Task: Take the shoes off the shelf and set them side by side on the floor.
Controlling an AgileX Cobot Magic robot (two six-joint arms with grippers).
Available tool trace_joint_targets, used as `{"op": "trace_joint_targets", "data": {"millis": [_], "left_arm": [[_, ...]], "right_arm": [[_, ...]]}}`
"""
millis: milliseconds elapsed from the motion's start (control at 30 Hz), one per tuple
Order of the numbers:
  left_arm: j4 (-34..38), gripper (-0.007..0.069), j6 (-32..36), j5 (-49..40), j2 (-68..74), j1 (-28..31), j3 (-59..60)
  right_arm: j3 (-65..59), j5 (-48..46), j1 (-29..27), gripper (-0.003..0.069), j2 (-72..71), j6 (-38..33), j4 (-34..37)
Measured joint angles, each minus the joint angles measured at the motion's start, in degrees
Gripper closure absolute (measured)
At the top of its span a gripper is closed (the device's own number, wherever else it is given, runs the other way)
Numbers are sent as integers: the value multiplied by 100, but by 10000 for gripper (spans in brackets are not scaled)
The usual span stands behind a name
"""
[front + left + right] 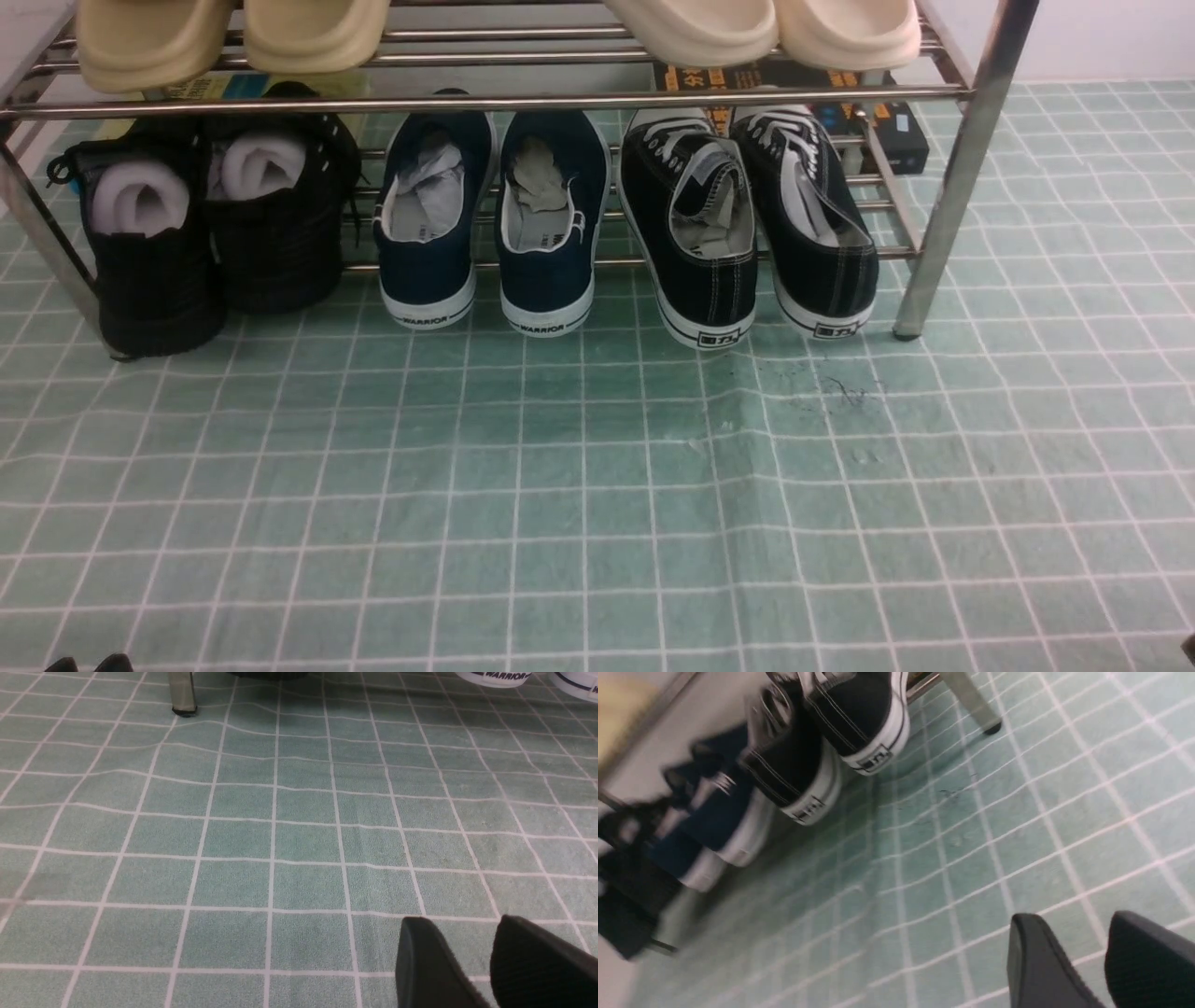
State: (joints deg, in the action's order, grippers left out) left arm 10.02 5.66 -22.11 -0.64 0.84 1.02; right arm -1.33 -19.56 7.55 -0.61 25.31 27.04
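Note:
The shoes, black canvas sneakers with white laces, stand heels toward me at the right end of the shelf's lower tier, one [700, 243] beside the other [817, 233]. Their heels [864, 714] [794, 774] also show in the right wrist view. The shelf [952, 187] is chrome tubing on thick legs. My left gripper [460, 921] hovers low over the floor [597, 485], open with nothing between its fingers. Its tips just show at the front view's bottom left [87, 665]. My right gripper [1071, 919] is open too, empty, over the floor well short of the shoes.
Navy WARRIOR slip-ons [485, 224] fill the middle of the lower tier and black boots stuffed with white foam [149, 252] the left end. Beige slippers [233, 33] lie on the top tier. A dark box [887, 121] sits behind the shelf. A shelf leg [182, 693] stands ahead of the left gripper.

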Motion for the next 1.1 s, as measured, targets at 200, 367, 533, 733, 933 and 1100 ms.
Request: {"op": "trace_joint_targets", "data": {"millis": [200,367,533,733,933,1100], "left_arm": [[0,382,0,0,0,0,0],[0,382,0,0,0,0,0],[0,382,0,0,0,0,0],[0,382,0,0,0,0,0],[0,382,0,0,0,0,0],[0,382,0,0,0,0,0]], "right_arm": [[0,181,0,417,0,314,650],[0,212,0,419,0,314,727],[71,796,0,482,0,15,684],[874,1027,0,662,675,-1214,268],[2366,-832,0,659,3142,-2262,-143],[3697,-2513,0,659,5424,-2854,-486]]}}
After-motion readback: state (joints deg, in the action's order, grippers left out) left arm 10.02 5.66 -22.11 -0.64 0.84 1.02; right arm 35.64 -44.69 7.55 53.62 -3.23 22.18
